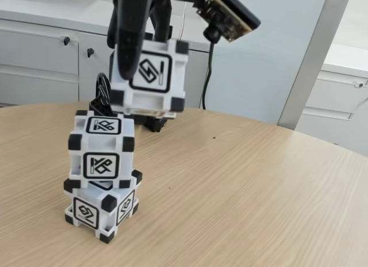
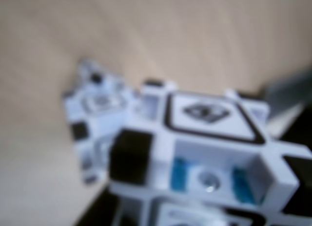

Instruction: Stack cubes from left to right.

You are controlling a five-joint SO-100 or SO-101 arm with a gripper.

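In the fixed view, a top cube (image 1: 150, 77) is held aloft by the gripper (image 1: 138, 60), the fingers closed against its sides; one black finger (image 1: 131, 45) is seen across its left front. It hangs tilted, just above and right of a two-cube stack on the table (image 1: 241, 186): a middle cube (image 1: 102, 152) rests on a bottom cube (image 1: 102, 206). In the blurred wrist view, the held cube (image 2: 209, 153) is seen nearest, the stack (image 2: 97, 119) to its left.

Pale wooden table (image 1: 247, 192) – grey cabinets (image 1: 40, 60) behind it, a light blue wall (image 1: 259, 71) beyond.
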